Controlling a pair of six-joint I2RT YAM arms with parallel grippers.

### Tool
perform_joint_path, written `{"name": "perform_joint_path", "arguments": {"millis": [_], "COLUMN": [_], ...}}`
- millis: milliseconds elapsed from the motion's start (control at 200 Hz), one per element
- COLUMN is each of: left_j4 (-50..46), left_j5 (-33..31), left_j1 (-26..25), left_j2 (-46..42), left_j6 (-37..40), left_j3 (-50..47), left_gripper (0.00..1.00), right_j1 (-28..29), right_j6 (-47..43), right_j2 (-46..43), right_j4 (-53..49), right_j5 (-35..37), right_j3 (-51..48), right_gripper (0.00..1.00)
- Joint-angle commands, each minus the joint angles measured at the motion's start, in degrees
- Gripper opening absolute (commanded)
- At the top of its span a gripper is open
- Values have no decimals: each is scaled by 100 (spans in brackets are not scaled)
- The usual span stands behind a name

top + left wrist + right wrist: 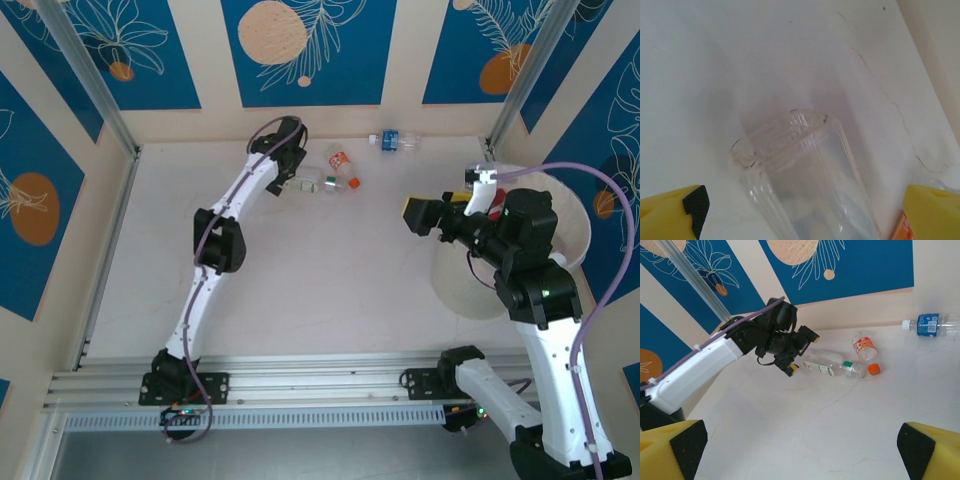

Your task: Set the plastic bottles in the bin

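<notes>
**Left tool spread over the green-label bottle, no grip yet**

The left tool is released. Its jaws stand wide, straddling the base end of a clear ribbed plastic bottle with a green label that lies on its side. Contact cannot be told. The right tool is likewise spread and empty, at the left edge of the large round pale translucent bin.

Just beside the straddled bottle lies a crushed clear bottle with an orange label and cap. Near the back wall lies a clear bottle with a blue label. All three are well apart from the bin.

Handling (judgement): the bottle looks empty, so light. Its thin wall will dent under squeeze, and its smooth round body is apt to roll or slip. It is best taken across the barrel at the label, not at the neck.

Surface: a pale, smooth, faintly veined counter. Room: cream walls with blue panels printed with orange discs, and slanting aluminium posts.
</notes>
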Motion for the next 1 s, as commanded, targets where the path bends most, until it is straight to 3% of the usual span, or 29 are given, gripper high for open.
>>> {"name": "perform_joint_path", "arguments": {"millis": [0, 145, 300, 440, 645, 795, 875, 995], "left_j4": [-698, -646, -631, -643, -771, -893, -938, -873], "left_j5": [-63, -46, -133, -318, -521, -318, -236, -21], "left_j1": [59, 102, 106, 107, 106, 92, 64, 28], "left_j2": [444, 679, 683, 586, 170, -277, -529, -861], "left_j6": [-722, -710, -335, 225, 1176, 1922, 2265, 2713], "left_j3": [596, 773, 774, 773, 773, 773, 773, 773], "left_gripper": [100, 95, 74, 67, 41, 15, 9, 8], "right_j1": [36, 37, 37, 44, 40, 51, 48, 53], "right_j6": [-142, -142, -83, -100, -84, 33, 112, 189], "right_j2": [-69, -127, -85, -37, 155, 370, 483, 606], "right_j4": [-316, -332, -266, -188, 46, 283, 420, 532], "right_j5": [255, 302, 234, 170, 132, 135, 168, 223], "right_j3": [110, 87, 42, -14, -34, -86, -86, -69], "right_gripper": [100, 100, 100, 100, 100, 100, 100, 99]}}
